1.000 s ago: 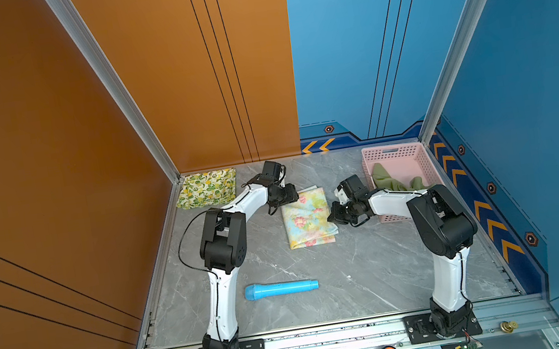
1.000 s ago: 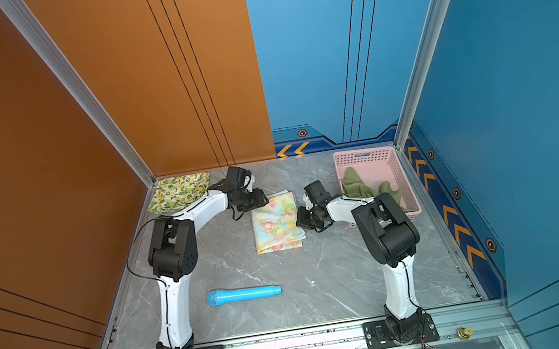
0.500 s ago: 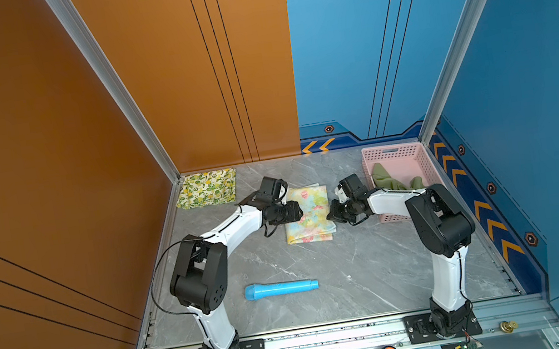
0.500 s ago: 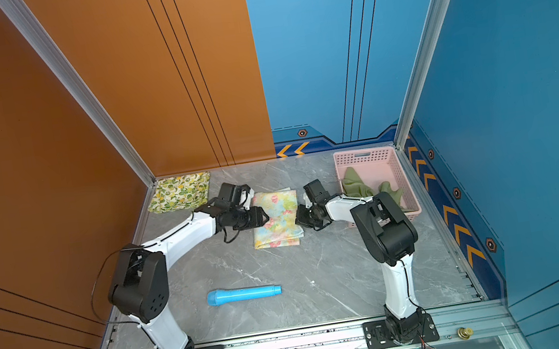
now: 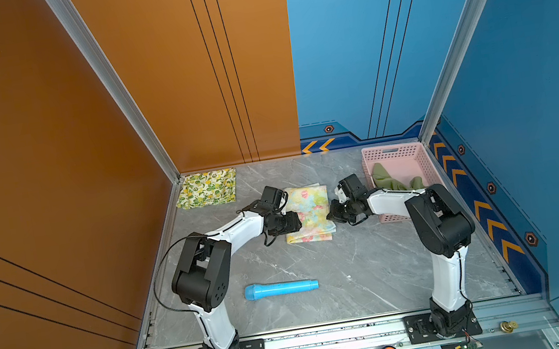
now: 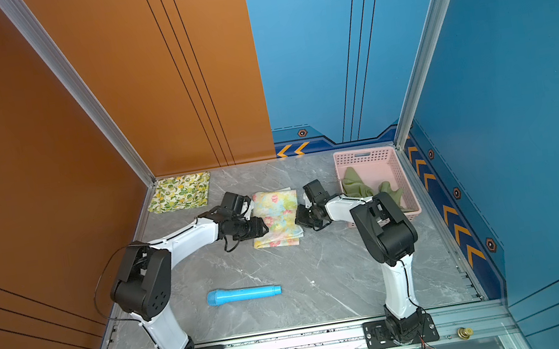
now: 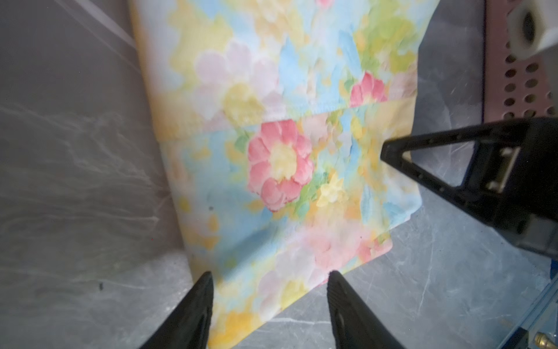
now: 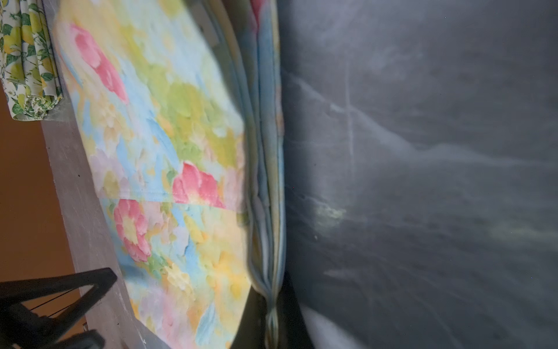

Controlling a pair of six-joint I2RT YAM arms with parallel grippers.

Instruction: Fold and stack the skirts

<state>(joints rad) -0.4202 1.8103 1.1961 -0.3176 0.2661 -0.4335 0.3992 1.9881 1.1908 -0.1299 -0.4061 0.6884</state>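
You see the pink basket (image 5: 395,153) right of centre in both top views; it holds 1 olive skirt (image 5: 390,181), heaped against its walls. The floral skirt (image 5: 310,212) lies folded at mid-frame on the grey table (image 5: 322,270). Your right gripper (image 5: 331,213) is clamped tight on that skirt's layered right edge. Your left gripper (image 7: 269,273) stands parted, its fingers either side of the cloth's edge, gripping nothing. The lemon skirt (image 5: 207,193) lies folded left of centre, well apart from the floral skirt.
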